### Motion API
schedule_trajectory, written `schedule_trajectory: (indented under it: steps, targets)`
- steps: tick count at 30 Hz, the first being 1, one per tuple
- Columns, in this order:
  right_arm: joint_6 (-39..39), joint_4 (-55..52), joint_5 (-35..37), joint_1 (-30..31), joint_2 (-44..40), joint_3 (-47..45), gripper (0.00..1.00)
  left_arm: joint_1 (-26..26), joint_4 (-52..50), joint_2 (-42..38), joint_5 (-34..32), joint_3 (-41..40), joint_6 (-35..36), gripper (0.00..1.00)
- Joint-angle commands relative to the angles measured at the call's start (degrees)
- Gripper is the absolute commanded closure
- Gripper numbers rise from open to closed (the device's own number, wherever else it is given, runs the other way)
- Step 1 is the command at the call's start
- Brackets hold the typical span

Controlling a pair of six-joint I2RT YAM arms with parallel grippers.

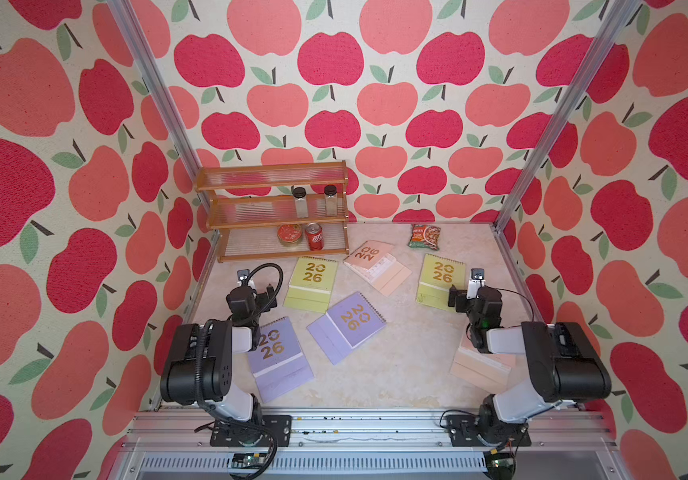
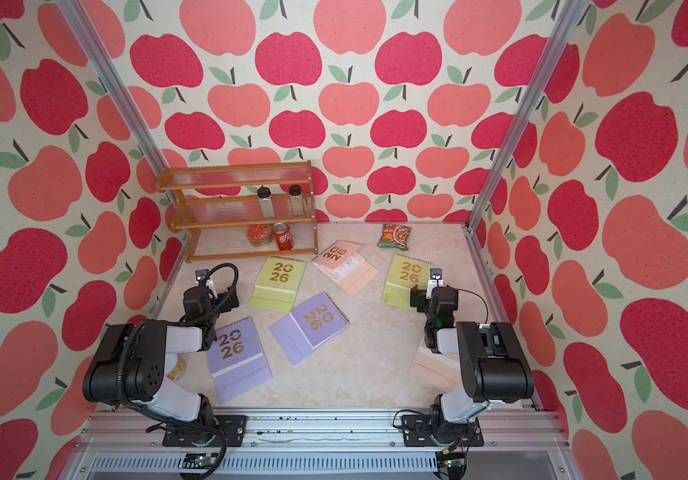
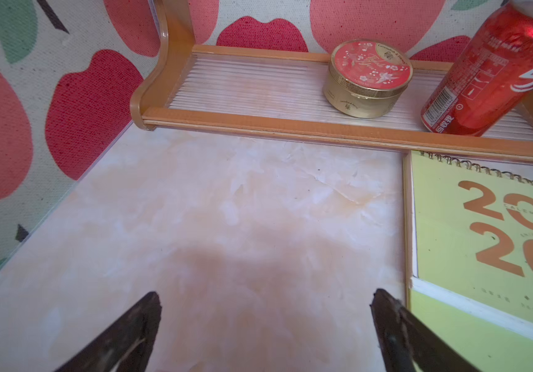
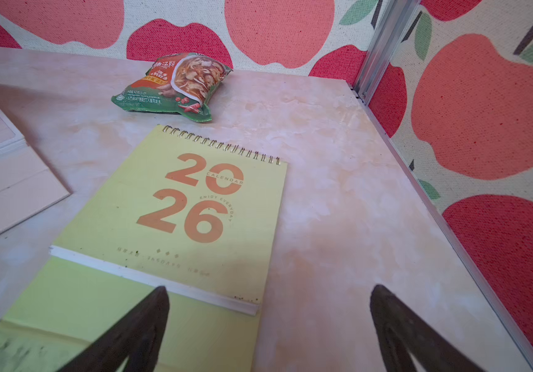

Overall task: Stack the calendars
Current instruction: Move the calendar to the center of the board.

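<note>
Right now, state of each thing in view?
left gripper: open, empty.
right gripper: open, empty.
near lilac calendar: flat, unstacked.
centre lilac calendar: flat, unstacked.
left yellow-green calendar: flat, unstacked.
right yellow-green calendar: flat, unstacked.
far peach calendar: flat, unstacked.
near peach calendar: flat, partly hidden.
soda can: upright.
tin: lid on.
spice jars: capped, upright.

Wooden shelf (image 1: 267,185) in far corner: two jars (image 1: 300,202) mid-tier, round tin (image 1: 289,233) beside red can (image 1: 314,236) below. Green snack packet (image 1: 424,237) near back wall (image 1: 375,124).
</note>
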Motion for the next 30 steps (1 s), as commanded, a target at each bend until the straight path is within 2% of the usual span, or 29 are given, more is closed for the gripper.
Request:
schedule_trajectory:
  steps: [1, 23, 25, 27, 30]
  targets:
    - [-0.21, 0.56, -1.15, -0.03, -0.60, 0.05, 0.01, -0.09, 1.17, 0.00, 0.52, -0.07, 0.55, 0.00]
    - [-0.16, 0.58, -1.50, -0.34, -0.78, 0.04, 0.01, 0.45, 0.91, -0.17, 1.41, 0.16, 0.29, 0.01]
    - [-0.25, 1.38, 0.97, -0.08, -1.54, 0.31, 0.01, 0.23, -7.07, -3.39, -0.77, 3.45, -0.24, 0.00]
    - [0.74, -8.76, 3.09, -0.07, -7.35, 3.03, 0.01, 0.15, -26.57, -9.50, -2.01, 12.28, -2.05, 0.00]
    - [5.71, -25.88, 2.30, -1.02, -16.27, 9.48, 0.01, 0.71, -45.71, -15.88, 3.31, 23.87, -6.26, 0.01]
